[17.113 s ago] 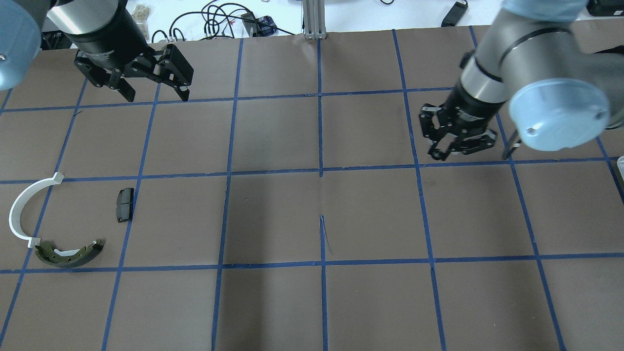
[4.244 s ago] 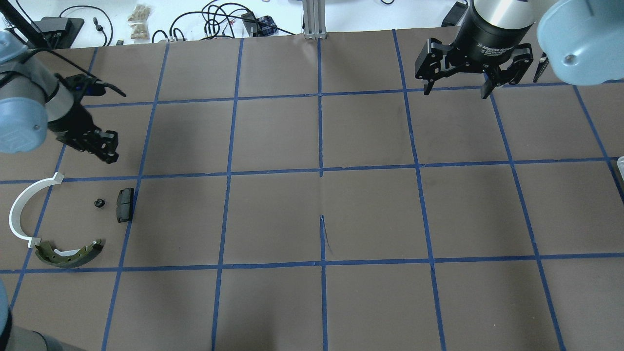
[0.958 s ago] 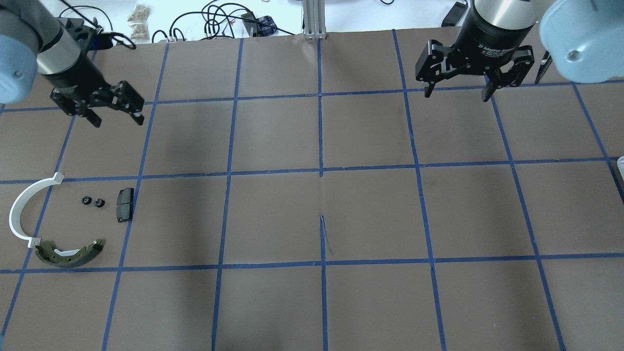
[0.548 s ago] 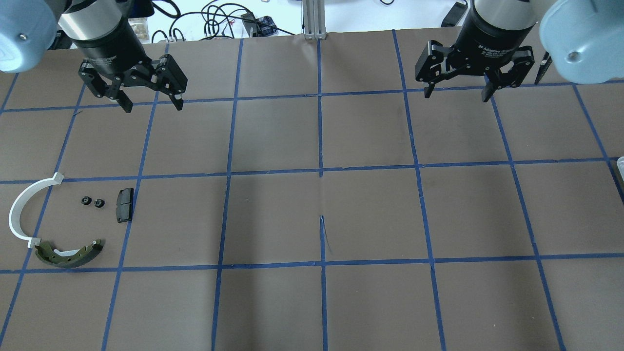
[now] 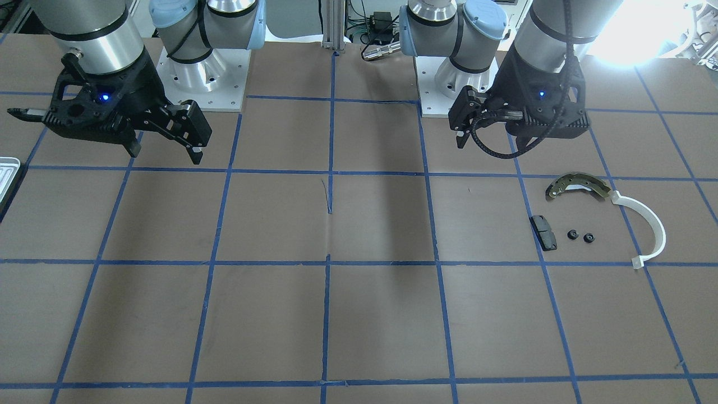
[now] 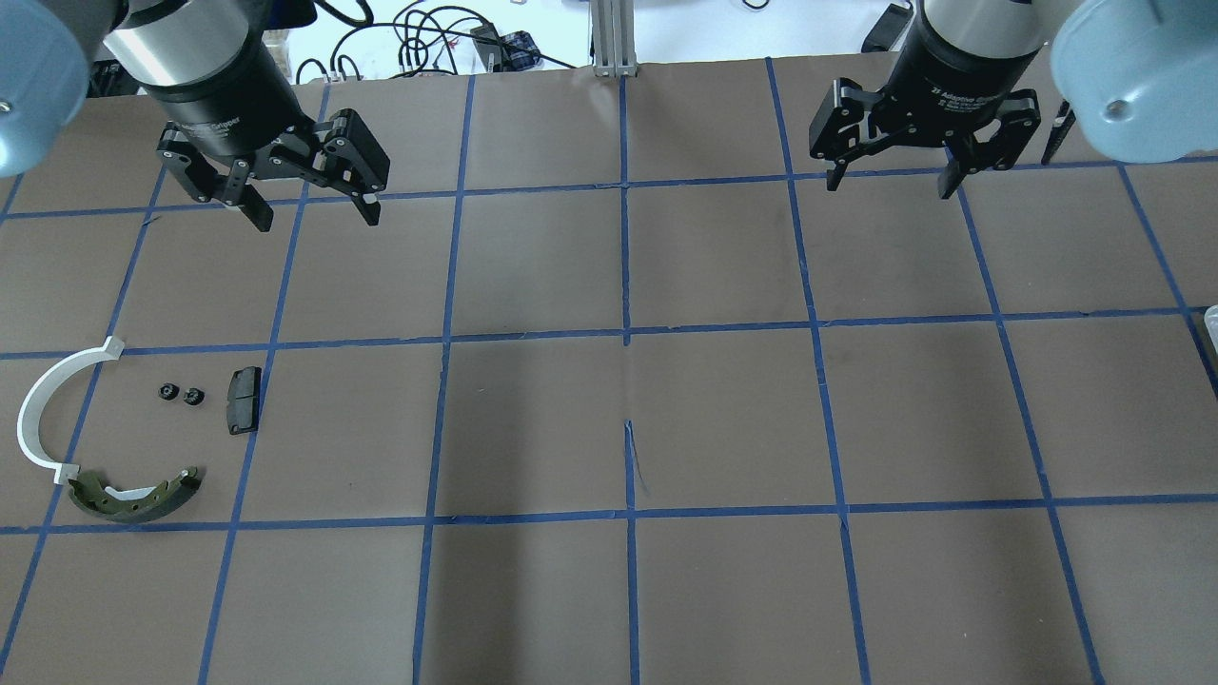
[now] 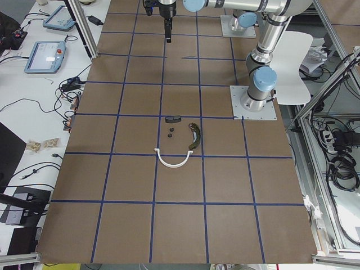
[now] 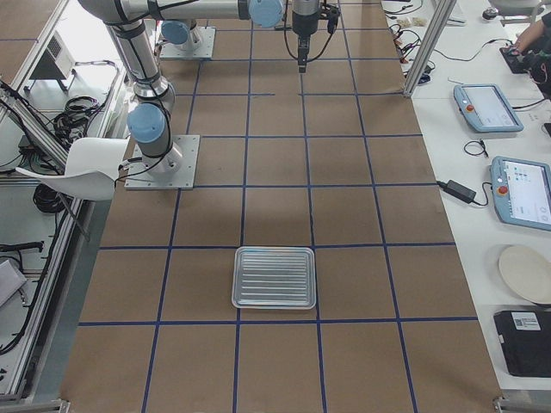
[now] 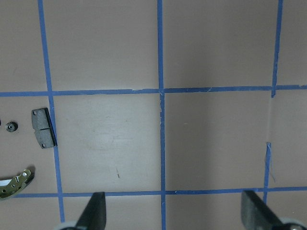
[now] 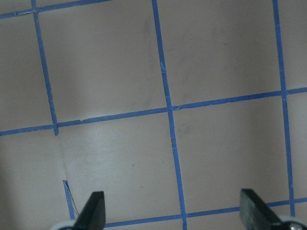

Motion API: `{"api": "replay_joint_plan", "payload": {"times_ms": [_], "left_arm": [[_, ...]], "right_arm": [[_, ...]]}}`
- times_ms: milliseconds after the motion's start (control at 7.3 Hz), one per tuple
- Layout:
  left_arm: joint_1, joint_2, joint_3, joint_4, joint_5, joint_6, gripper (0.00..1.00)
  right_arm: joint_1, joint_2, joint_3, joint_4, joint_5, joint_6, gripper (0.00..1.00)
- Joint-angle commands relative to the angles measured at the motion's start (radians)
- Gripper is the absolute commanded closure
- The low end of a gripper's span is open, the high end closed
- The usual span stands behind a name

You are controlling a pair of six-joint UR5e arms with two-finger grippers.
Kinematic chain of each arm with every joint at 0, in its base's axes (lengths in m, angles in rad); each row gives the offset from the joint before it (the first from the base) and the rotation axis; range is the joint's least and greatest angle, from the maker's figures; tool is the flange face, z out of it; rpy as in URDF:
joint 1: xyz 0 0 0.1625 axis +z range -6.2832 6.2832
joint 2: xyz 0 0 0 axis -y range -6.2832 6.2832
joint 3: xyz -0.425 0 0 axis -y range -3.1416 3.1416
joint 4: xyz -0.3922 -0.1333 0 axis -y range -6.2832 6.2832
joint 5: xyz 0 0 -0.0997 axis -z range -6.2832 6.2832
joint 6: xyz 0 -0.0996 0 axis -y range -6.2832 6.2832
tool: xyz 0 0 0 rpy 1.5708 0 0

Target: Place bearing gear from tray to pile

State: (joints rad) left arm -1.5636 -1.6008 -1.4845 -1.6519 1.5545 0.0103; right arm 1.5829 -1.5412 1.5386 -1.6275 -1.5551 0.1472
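**Overhead view.** The left gripper (image 6: 316, 219) is held above the table (image 6: 533, 266) at the far left. Its fingers are spread wide and nothing is gripped between them. The right gripper (image 6: 891, 185) is held likewise at the far right, its fingers wide and bare.

Two small black bearing gears (image 6: 194, 396) are seen just beside each other on the table, within the pile. The white arc (image 6: 33, 419) lies at their 9 o'clock, the black pad (image 6: 244, 400) at 3 o'clock and the brake shoe (image 6: 133, 495) at 6 o'clock. The pile is found at 7 o'clock of the left gripper, well apart from it.

**Right side view.** The tray (image 8: 274, 250) is shown flat at the table's end on the robot's right, well apart from both grippers.
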Motion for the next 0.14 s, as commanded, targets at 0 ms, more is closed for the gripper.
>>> {"api": "replay_joint_plan", "payload": {"times_ms": [0], "left_arm": [[0.005,0.004,-0.003,0.004,-0.002,0.002,0.00]], "right_arm": [[0.000,0.001,0.000,0.000,-0.002,0.000,0.00]]}}
